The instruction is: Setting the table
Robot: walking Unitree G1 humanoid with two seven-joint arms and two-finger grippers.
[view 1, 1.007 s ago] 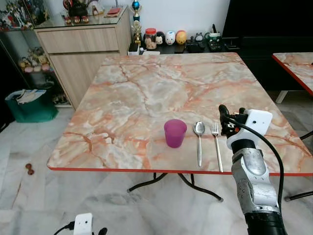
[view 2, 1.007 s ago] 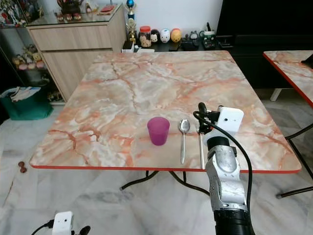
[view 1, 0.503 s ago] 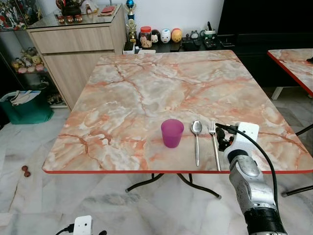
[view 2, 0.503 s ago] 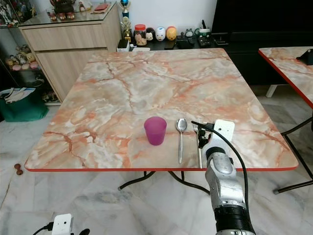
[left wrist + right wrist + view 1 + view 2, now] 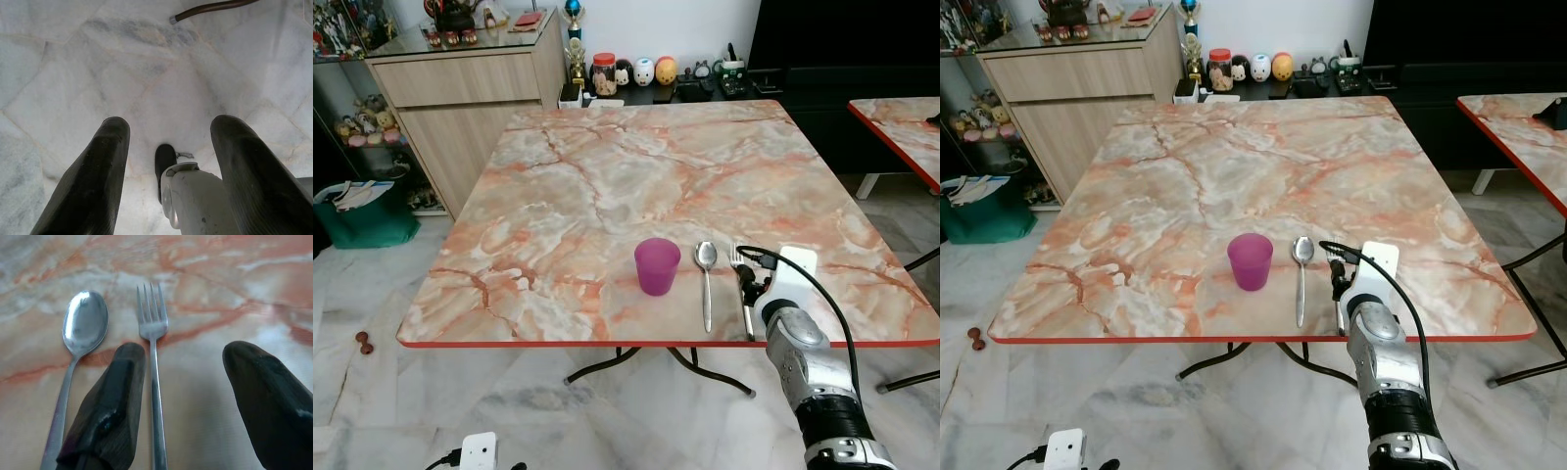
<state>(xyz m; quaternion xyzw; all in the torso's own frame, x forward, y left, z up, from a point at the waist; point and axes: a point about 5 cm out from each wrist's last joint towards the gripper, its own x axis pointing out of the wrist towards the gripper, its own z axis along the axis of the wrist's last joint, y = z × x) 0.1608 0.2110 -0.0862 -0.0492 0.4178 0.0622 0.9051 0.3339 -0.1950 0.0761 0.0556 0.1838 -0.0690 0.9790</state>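
Cutlery placed: spoon (image 5: 706,264) and fork (image 5: 152,333) lie parallel, just beside purple cup (image 5: 657,265) near table (image 5: 607,166) front edge. R gripper (image 5: 183,396) fingers spread, empty, over fork handle. L gripper (image 5: 168,161) spread, idle, above floor. Next: lower R gripper and close on fork.

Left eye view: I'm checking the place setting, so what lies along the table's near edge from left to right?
Purple cup → spoon → fork → right gripper, open, low over the table just right of the fork.
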